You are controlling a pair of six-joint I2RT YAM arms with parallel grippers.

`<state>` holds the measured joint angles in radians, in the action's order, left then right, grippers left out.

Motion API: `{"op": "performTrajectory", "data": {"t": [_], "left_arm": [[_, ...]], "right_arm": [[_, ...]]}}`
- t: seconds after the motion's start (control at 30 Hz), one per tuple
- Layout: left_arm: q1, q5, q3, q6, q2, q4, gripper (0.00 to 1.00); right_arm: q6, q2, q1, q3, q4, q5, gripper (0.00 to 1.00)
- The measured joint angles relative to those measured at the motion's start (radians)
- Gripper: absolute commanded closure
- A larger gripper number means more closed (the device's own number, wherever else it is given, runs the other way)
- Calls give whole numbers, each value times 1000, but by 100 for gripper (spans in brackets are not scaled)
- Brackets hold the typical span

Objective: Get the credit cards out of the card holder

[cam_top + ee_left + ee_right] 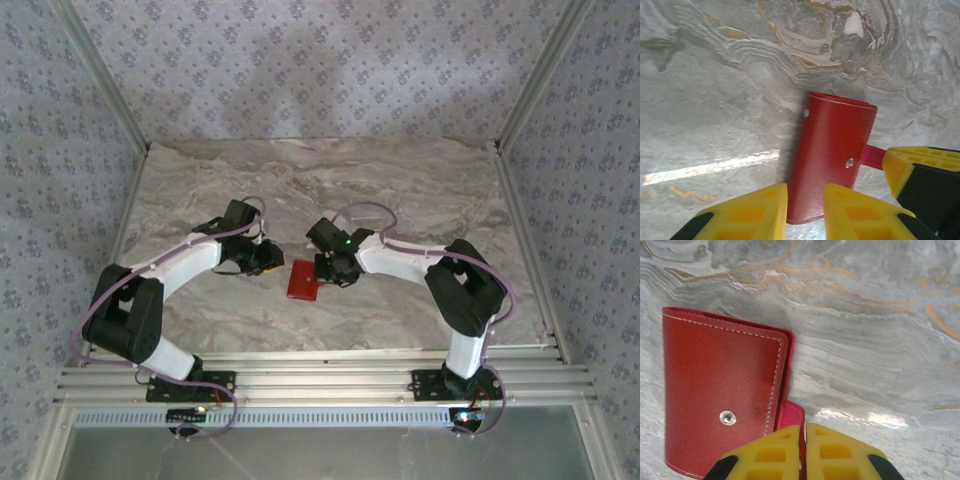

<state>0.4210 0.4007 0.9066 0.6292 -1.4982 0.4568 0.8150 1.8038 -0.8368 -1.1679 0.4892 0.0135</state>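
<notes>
The red card holder (301, 280) lies folded shut on the marble table, its snap stud (728, 417) facing up. My right gripper (802, 455) is shut on the holder's snap tab (792, 415), which is pinched thin between the yellow fingers. In the left wrist view the card holder (832, 155) lies flat, and my left gripper (806, 210) stands open with nothing between its fingers (757, 212). The right gripper's yellow finger (912, 162) holds the tab (874, 156) there. The credit cards are hidden inside the closed holder.
The marble tabletop (400, 180) stretches behind both arms. Patterned walls enclose it on three sides, and an aluminium rail (320, 370) runs along the near edge.
</notes>
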Motion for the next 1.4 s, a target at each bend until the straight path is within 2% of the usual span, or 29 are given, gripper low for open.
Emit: {"op": "performTrajectory", "data": {"t": [0.23, 0.57, 0.8, 1.03, 1.4], "left_arm": [[0, -54, 3, -54, 84, 72, 72], [8, -89, 25, -71, 128, 126, 69], [69, -102, 45, -51, 111, 115, 69], [122, -106, 55, -17, 5, 71, 65], [128, -124, 66, 43, 2, 33, 58]], "right_arm": [[-21, -39, 0, 41, -1, -19, 92], [-42, -44, 0, 43, -29, -24, 95], [-45, -80, -12, 46, -53, -2, 95], [-45, -130, -21, 71, -102, 32, 95], [-44, -169, -30, 79, -151, 80, 97]]}}
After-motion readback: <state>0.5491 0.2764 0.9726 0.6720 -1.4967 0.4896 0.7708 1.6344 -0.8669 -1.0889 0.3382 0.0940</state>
